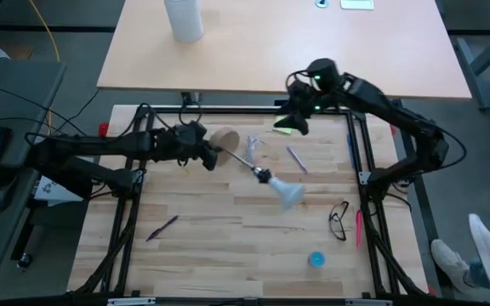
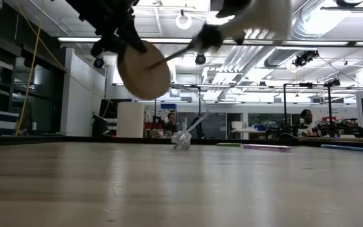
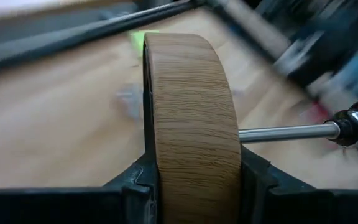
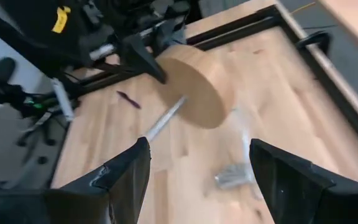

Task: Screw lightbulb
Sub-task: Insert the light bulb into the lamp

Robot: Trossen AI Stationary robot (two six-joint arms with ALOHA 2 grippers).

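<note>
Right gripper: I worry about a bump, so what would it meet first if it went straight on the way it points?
Probably the thin metal rod and the round wooden disc held by the left gripper, though depth is unclear. The right gripper is open.

Beside the wooden disc (image 4: 197, 87), the small clear object (image 4: 234, 177) in the right wrist view is too blurred to identify. In the low view the lightbulb (image 2: 257, 16) near that disc is smeared and cut by the top edge. In the left wrist view the disc's lower part is cut off.

Two matte-black jointed arms with looping black cables, green indicator lights on the right one.
</note>
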